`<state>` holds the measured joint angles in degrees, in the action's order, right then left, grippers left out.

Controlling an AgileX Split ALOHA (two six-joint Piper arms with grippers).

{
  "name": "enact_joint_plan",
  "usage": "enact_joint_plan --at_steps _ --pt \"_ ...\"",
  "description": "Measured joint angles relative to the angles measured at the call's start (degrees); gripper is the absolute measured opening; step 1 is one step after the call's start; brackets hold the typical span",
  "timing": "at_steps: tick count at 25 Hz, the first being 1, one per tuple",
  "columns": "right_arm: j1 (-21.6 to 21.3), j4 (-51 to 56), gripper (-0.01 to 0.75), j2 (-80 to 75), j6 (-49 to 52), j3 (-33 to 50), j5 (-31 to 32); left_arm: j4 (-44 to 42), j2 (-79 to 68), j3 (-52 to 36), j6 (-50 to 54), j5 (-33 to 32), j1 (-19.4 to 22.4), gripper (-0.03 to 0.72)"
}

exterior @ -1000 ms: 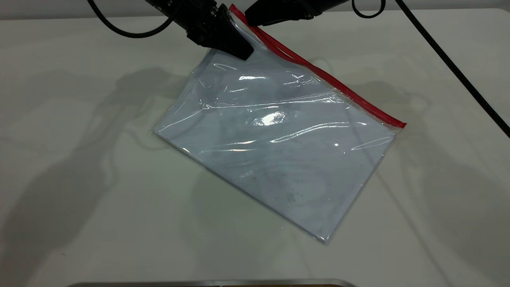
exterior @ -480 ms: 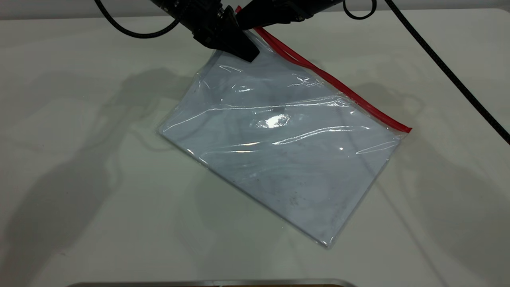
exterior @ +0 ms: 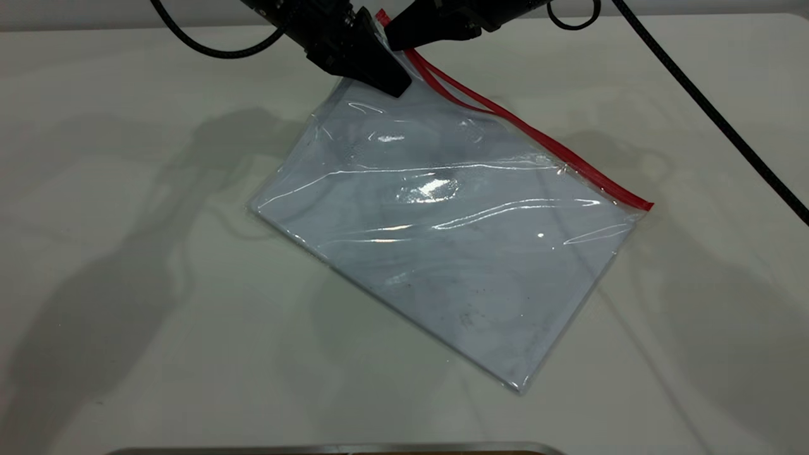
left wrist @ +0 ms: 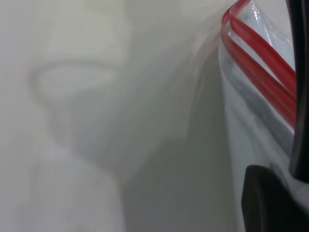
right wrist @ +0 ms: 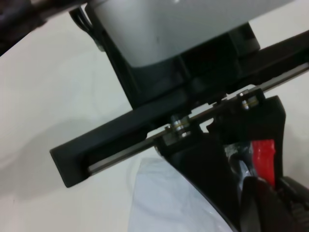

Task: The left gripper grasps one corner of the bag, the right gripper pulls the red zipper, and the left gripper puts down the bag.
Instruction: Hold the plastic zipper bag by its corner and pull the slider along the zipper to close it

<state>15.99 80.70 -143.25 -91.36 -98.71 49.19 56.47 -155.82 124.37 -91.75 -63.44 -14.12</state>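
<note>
The left claw (exterior: 379, 79) is clamped on the bag's (exterior: 442, 246) far corner (exterior: 382, 25), holding that end up off the desk (exterior: 126, 284) while the rest lies flat. It's a thin, clear, floppy pouch that looks light and slippery, so gripping right by the red zipper (exterior: 537, 139), where the plastic is stiffest, is probably the way to go. As far as anyone can see, nothing's inside. The right claw (exterior: 401, 38) sits at the top end of the strip, apparently pinched on the zipper itself, where the two red tracks split apart a little.
</note>
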Motion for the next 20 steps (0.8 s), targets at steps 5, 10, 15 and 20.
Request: enact_joint_plan --at_steps 5,10,15,20 --pt "-0.1 -0.4 0.030 0.0 0.0 -0.3 0.8 0.6 0.0 0.0 0.0 -1.7 0.3 0.052" --pt "-1.1 0.4 0.030 0.0 0.0 -0.3 1.8 5.1 0.0 -0.1 -0.9 -2.9 1.8 0.052" --pt "-2.8 1.4 0.030 0.1 0.0 -0.5 2.1 11.5 -0.3 -0.1 -3.4 -3.0 3.5 0.052" --pt "-4.4 0.6 0.031 0.1 -0.1 -0.5 2.4 15.0 -0.4 -0.1 -4.4 -3.2 4.8 0.052"
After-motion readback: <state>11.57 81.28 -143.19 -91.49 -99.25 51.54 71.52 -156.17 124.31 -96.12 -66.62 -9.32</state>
